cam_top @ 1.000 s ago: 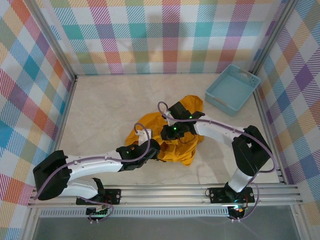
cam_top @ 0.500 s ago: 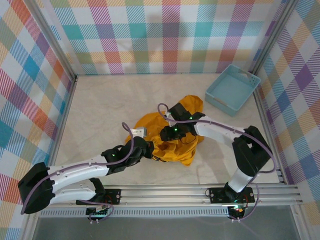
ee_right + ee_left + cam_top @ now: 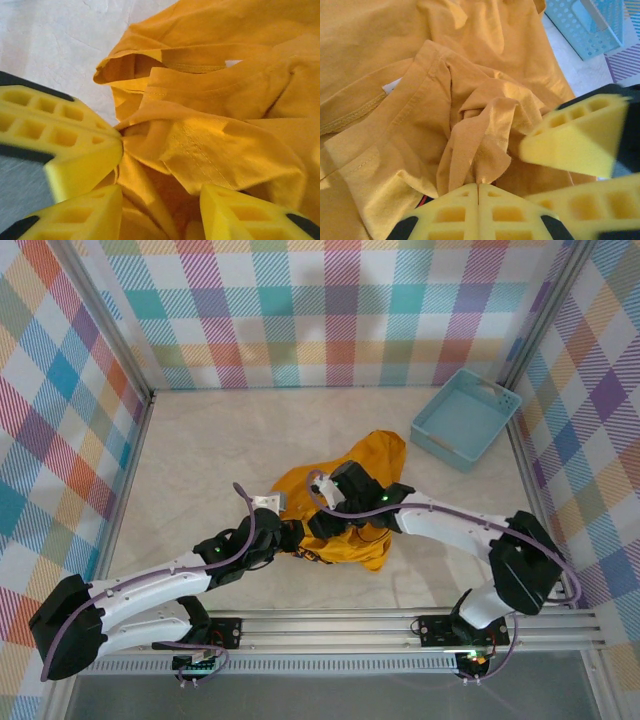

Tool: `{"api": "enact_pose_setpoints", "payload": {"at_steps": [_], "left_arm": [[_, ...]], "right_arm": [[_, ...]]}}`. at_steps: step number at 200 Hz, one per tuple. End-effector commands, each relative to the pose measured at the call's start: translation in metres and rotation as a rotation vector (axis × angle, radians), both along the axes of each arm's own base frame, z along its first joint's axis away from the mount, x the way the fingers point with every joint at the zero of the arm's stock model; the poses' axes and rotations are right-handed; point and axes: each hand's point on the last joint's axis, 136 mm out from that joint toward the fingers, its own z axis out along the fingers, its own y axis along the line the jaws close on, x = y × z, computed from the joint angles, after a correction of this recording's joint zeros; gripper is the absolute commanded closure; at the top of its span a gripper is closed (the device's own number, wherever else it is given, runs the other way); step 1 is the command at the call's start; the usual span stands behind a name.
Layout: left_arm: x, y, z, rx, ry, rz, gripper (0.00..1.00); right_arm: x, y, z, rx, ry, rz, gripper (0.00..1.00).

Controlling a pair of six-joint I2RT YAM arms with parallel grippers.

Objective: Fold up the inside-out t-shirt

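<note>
The inside-out t-shirt (image 3: 375, 460) lies crumpled in a mustard-orange heap at the middle of the table. My left gripper (image 3: 479, 186) is shut on a raised fold of the shirt (image 3: 470, 60), its two pads pressed together with cloth pinched at their tips. In the top view the left gripper (image 3: 298, 544) sits at the heap's near-left edge. My right gripper (image 3: 160, 202) stands open over the bunched cloth (image 3: 225, 100), with fabric lying loose between its fingers (image 3: 240, 210). It hovers right beside the left gripper (image 3: 60, 140), as the top view of the right gripper (image 3: 320, 524) confirms.
A light blue basket (image 3: 465, 418) stands at the back right, apart from the shirt, and its perforated wall (image 3: 590, 25) shows in the left wrist view. Checked walls enclose the table on three sides. Bare tabletop (image 3: 210, 460) spreads to the left.
The right gripper has opened and shifted down-left toward the left gripper. The left elbow has swung further left and nearer, the gripper still pinching the fold, and the heap has been drawn slightly that way.
</note>
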Motion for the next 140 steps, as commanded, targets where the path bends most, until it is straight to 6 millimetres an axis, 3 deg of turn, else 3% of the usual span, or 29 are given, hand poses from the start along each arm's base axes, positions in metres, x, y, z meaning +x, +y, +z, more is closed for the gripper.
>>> {"api": "enact_pose_setpoints", "payload": {"at_steps": [1, 88, 140], "left_arm": [[0.0, 0.0, 0.004, -0.032, -0.012, -0.008, 1.0], [-0.001, 0.002, 0.001, -0.034, -0.008, -0.01, 1.0], [-0.001, 0.007, -0.001, -0.018, -0.005, 0.004, 1.0]], "right_arm": [[0.014, 0.016, 0.01, 0.041, -0.054, 0.029, 0.58], [0.023, 0.027, 0.012, 0.071, -0.074, 0.027, 0.75], [0.026, 0.018, 0.016, 0.031, -0.108, -0.002, 0.97]]}}
